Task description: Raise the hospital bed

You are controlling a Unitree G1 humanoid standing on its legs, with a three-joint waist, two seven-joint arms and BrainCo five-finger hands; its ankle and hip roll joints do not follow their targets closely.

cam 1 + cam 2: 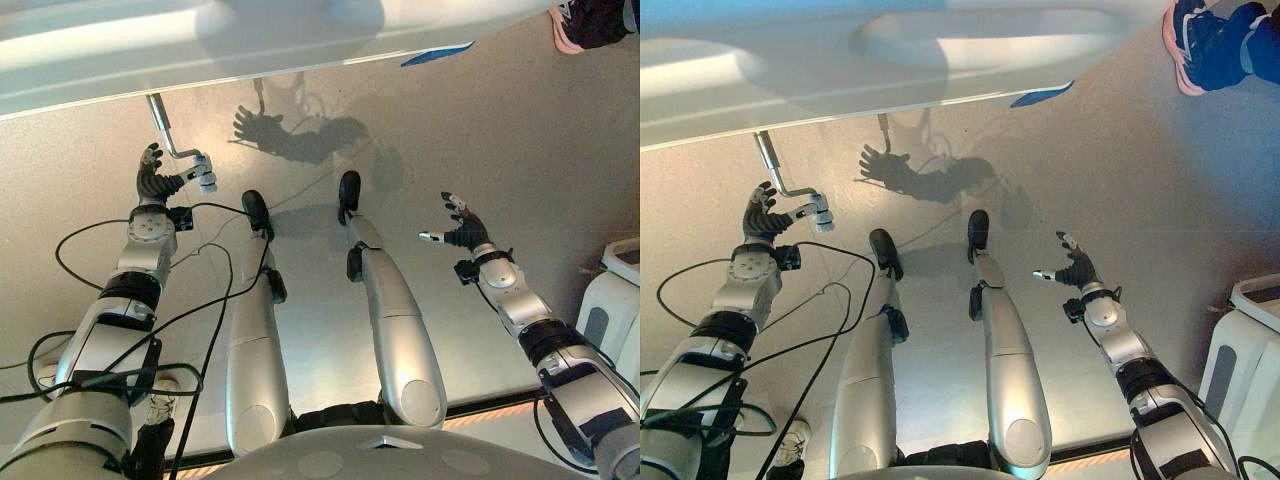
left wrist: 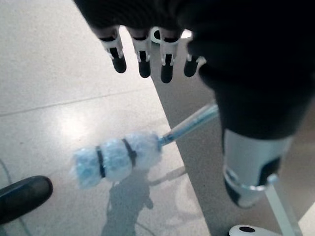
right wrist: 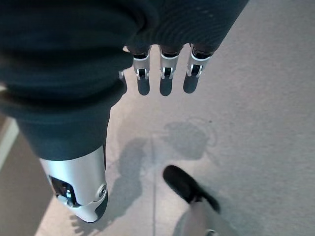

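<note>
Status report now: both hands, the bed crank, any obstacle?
Left hand open beside crank handle, not gripping. Right hand open, idle over floor. Bed above. No obstacle seen.

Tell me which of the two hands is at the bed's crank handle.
The left hand, beside the crank handle under the bed. The right hand hangs open over bare floor.

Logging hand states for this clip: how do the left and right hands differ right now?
The left hand is up beside the bed's crank handle, under the bed's edge; the right hand hangs over bare floor, away from the crank. In the left wrist view the wrapped grip lies just past the left hand's fingers, not clasped; the right hand's fingers have nothing near them. Both hands are open and hold nothing.
</note>
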